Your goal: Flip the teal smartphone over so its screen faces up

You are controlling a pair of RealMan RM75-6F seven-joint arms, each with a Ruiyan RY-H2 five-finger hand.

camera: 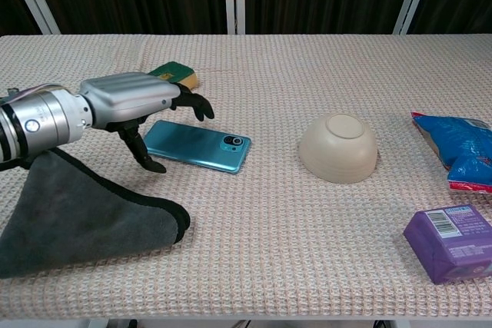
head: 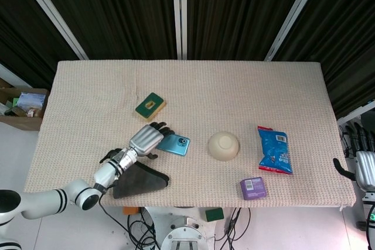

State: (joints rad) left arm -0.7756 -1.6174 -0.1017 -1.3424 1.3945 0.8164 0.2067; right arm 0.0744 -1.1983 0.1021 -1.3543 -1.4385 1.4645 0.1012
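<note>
The teal smartphone [camera: 197,145] [head: 175,143] lies flat on the table, its camera side up and the lens end pointing right. My left hand [camera: 132,103] [head: 145,140] hovers at the phone's left end, palm down. The fingers curve over the phone's far edge and the thumb [camera: 144,151] points down by the near left corner. It holds nothing. My right hand [head: 364,167] hangs beyond the table's right edge in the head view, fingers apart and empty.
A dark grey cloth [camera: 73,216] lies under my left forearm near the front edge. A green and yellow sponge [camera: 176,74] sits behind the hand. An upturned beige bowl [camera: 338,147], a blue snack bag [camera: 455,146] and a purple box [camera: 457,241] occupy the right half.
</note>
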